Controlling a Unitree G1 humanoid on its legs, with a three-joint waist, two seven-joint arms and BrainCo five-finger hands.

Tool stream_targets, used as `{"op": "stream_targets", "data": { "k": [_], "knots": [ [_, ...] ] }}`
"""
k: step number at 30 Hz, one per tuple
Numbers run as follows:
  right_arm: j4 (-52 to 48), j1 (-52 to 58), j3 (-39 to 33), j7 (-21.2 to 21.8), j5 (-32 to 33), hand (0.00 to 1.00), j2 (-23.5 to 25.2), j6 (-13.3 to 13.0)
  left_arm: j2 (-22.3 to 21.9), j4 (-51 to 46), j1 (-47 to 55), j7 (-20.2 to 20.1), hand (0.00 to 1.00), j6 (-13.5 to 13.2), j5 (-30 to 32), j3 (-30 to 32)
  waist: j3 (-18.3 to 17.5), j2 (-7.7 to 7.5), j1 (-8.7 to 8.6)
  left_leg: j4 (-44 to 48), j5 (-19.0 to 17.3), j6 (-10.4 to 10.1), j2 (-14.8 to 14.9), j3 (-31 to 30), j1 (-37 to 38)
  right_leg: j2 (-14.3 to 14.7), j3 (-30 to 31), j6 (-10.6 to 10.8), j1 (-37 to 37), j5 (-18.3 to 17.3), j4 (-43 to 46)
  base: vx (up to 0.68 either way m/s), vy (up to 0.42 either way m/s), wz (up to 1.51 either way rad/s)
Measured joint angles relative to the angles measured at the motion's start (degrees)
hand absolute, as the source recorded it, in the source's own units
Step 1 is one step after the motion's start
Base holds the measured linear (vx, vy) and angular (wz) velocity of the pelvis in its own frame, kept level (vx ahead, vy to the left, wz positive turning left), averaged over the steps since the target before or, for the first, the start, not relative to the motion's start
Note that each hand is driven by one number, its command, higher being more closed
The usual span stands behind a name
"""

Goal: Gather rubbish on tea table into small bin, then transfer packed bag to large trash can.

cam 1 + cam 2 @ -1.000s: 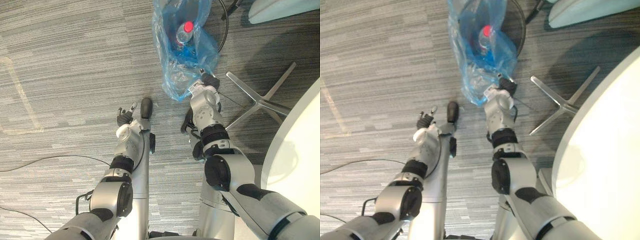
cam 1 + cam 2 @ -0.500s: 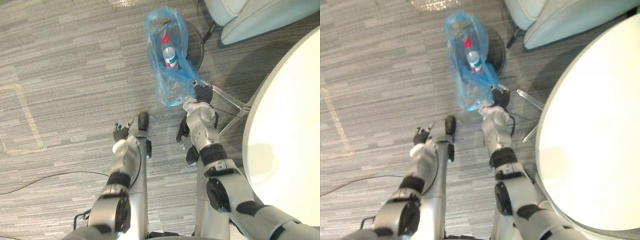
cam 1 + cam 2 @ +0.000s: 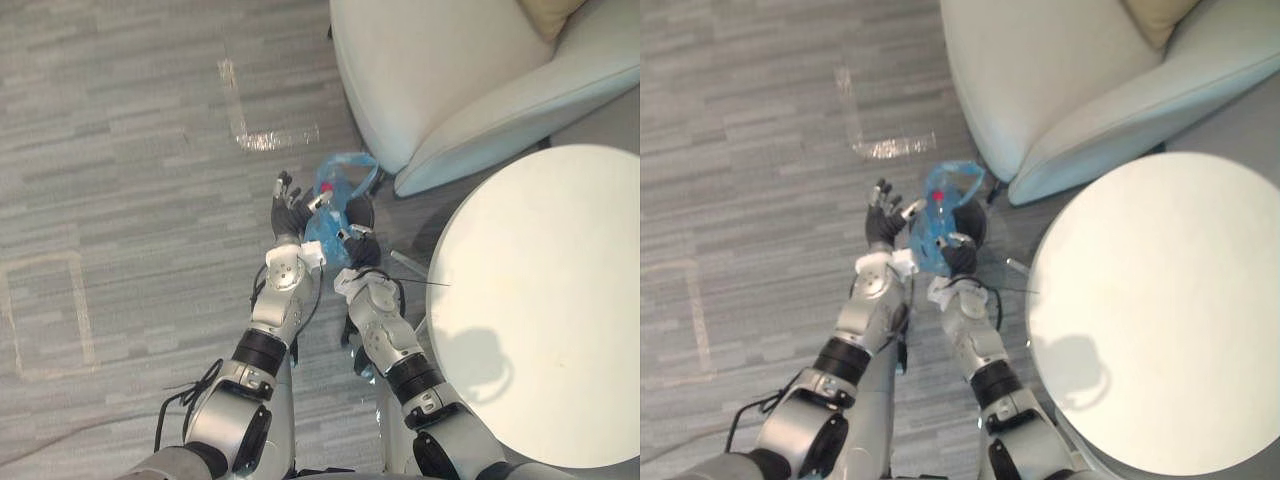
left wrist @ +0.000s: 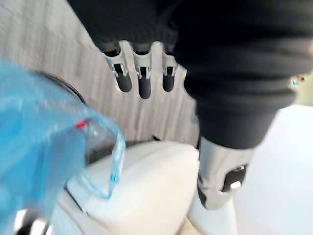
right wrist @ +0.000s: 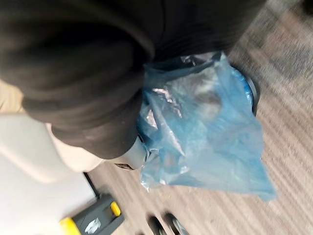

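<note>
Currently we read right hand (image 3: pixel 357 240) curled round blue rubbish bag (image 3: pixel 326 224), bag hanging at 12 o'clock of wrist, red-capped bottle (image 3: pixel 326 188) inside. Empty left hand (image 3: pixel 289 216) spread at 9 o'clock of bag. Risk: one-hand grip slips; bag swing could snag armchair (image 3: pixel 440 90) at 1 o'clock.

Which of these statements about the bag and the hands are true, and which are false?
1. The right hand grips the bag. True.
2. The left hand grips the bag too. False: it is open beside the bag and holds nothing.
3. A bottle with a red cap is in the bag. True.
4. The bag lies on the table. False: it is over the floor, next to the armchair.
</note>
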Motion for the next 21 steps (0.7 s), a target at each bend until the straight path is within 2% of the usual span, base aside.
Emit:
{"op": "stream_targets", "data": {
  "k": [6,12,14,21],
  "knots": [
    [-5.9,4.9,5.9,3.2,-0.2,1.0,-1.9,1.7,1.8,-2.7,7.9,-0.9,0.0,1.4,-0.3,-1.1,-5.9,-1.17,-0.19,-4.9,-0.1,0.1,0.0,1.6,8.8,0.7,0.9,0.8,9.2,1.0,-6.7,0.13,-0.012,-0.02],
    [-9.5,9.2,7.3,6.0,-2.3,1.0,-3.6,3.0,2.4,-6.7,13.0,-2.5,0.0,2.1,-0.2,-3.5,-11.2,-1.57,-0.17,-8.9,-0.3,0.4,0.1,3.7,15.3,1.4,2.5,1.7,16.1,3.1,-13.7,0.07,0.017,-0.14],
    [-11.8,11.0,7.5,6.6,-2.5,1.0,-4.0,3.6,2.6,-8.6,14.1,-3.5,0.0,2.7,0.9,-4.3,-11.8,-1.74,-0.16,-10.1,-0.3,0.4,0.0,4.4,17.3,1.5,2.9,1.9,18.0,3.6,-15.4,0.05,0.019,-0.14],
    [-15.6,14.5,8.5,11.6,-9.6,1.0,-5.2,5.0,5.6,-17.3,17.4,-5.7,0.0,3.8,6.3,-5.5,-16.6,-2.19,-0.54,-13.8,-0.2,0.3,-0.6,5.4,22.9,1.7,4.3,2.0,23.8,5.8,-20.7,0.07,0.016,-0.07]
  ]
}}
